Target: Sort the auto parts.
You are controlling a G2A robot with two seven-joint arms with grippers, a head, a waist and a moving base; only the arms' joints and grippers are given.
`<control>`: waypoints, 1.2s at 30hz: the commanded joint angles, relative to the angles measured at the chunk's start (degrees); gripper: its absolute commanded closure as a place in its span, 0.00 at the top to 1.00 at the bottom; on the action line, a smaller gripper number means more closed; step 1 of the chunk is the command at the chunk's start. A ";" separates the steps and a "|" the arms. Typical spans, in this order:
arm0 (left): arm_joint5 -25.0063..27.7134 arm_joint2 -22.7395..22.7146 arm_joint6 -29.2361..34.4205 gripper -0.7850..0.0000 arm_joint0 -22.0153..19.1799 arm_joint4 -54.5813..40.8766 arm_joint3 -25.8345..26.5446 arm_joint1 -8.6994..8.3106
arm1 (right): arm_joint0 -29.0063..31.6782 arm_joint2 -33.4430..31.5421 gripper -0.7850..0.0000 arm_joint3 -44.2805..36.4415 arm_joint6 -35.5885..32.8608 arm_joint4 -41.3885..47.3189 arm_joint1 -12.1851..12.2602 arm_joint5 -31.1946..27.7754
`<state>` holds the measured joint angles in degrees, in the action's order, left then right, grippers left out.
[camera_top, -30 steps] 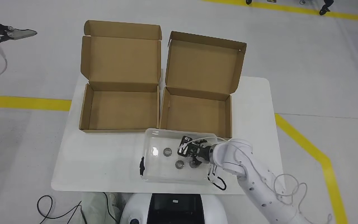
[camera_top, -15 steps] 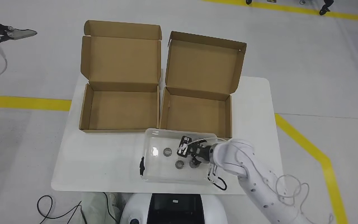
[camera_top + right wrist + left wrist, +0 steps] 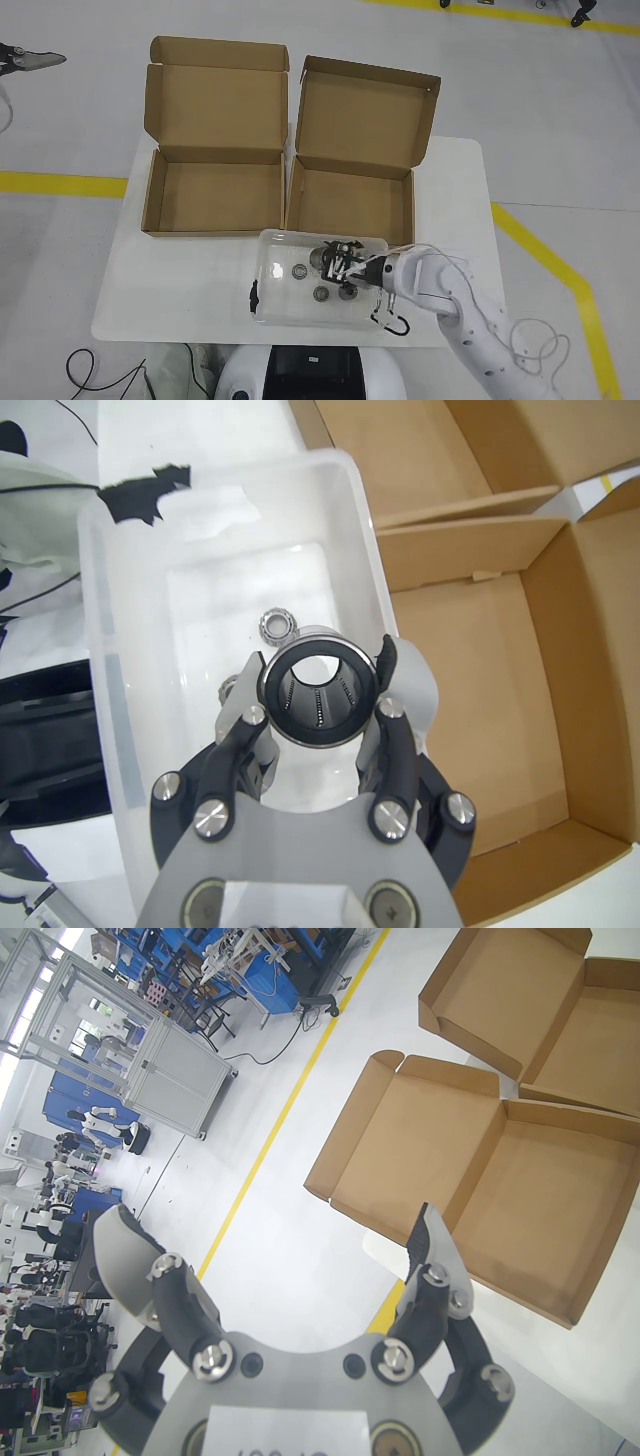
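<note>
My right gripper (image 3: 324,660) is shut on a black-and-steel cylindrical bearing sleeve (image 3: 320,720), held a little above the floor of a clear plastic bin (image 3: 100,625). In the top view the gripper (image 3: 336,262) and the sleeve (image 3: 322,258) are over the bin's (image 3: 268,300) far right part. Small ring bearings lie in the bin: one (image 3: 276,627) just beyond the sleeve, another (image 3: 226,687) half hidden behind a finger. The top view shows three loose rings (image 3: 298,270), (image 3: 322,294), (image 3: 347,292). My left gripper (image 3: 272,1223) hangs open and empty in the air.
Two open brown cardboard boxes stand side by side behind the bin, the left one (image 3: 215,195) and the right one (image 3: 350,205), both with lids folded back. The right box (image 3: 480,680) lies just past the bin's wall. The white table (image 3: 455,200) has bare room at its right.
My right gripper has risen inside the bin and shifted slightly toward the boxes, carrying the bearing sleeve up with it. The loose rings have stayed in place.
</note>
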<state>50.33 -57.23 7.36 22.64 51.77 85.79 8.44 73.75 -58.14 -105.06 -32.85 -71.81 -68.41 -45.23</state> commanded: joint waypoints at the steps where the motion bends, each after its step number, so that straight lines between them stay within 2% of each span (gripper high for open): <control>1: 0.00 0.00 0.00 1.00 0.00 0.00 0.00 0.00 | -0.46 0.12 0.00 0.60 3.60 0.30 -0.01 -0.98; 12: 0.00 0.00 0.00 1.00 0.00 0.00 0.00 0.00 | -4.28 1.33 0.00 3.72 20.77 1.73 -0.61 -2.43; 18: 0.00 0.00 0.00 1.00 0.00 0.00 0.00 0.00 | -5.81 0.18 0.00 4.03 27.80 2.39 -0.64 -3.16; 24: 0.00 0.00 0.00 1.00 0.00 0.00 0.00 0.00 | -6.07 -2.61 0.00 0.97 33.14 2.36 -0.27 -3.50; 36: 0.00 0.00 0.00 1.00 0.00 0.00 0.00 0.00 | -10.06 -7.47 0.00 -6.50 32.78 3.56 0.29 -3.41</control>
<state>50.33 -57.23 7.36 22.64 51.77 85.79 8.44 64.07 -65.52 -111.35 -0.02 -68.35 -68.12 -48.64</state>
